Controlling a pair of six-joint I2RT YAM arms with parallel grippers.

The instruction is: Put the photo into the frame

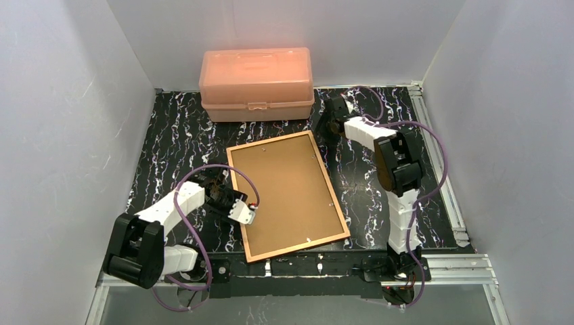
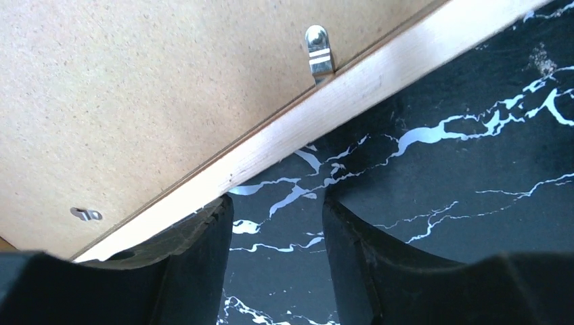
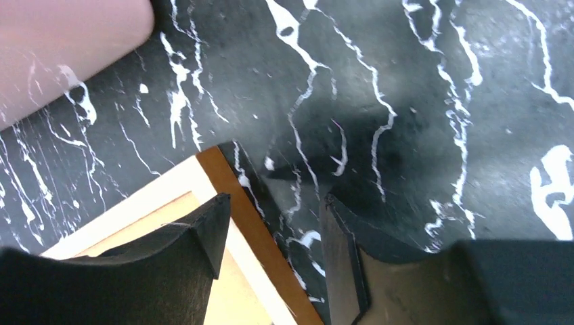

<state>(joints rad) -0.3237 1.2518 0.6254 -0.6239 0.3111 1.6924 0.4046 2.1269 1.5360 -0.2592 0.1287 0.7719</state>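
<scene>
The frame (image 1: 333, 195) lies face down on the black marbled table, its thin orange-brown border around a plain brown backing board (image 1: 284, 193). The photo is hidden. My left gripper (image 1: 220, 191) sits low at the frame's left edge. In the left wrist view it (image 2: 277, 210) is open, with only table between the fingers and the left finger against the pale frame edge (image 2: 338, 101). My right gripper (image 1: 325, 123) is at the frame's far right corner. It (image 3: 274, 210) stands open astride the border (image 3: 233, 189), one finger (image 3: 203, 233) over the board, the other over the table.
A pink translucent plastic box (image 1: 257, 81) stands shut at the back, just beyond the frame's far edge; its corner (image 3: 61, 47) shows near my right gripper. A metal retaining tab (image 2: 319, 51) lies on the backing board. White walls close in the table on three sides.
</scene>
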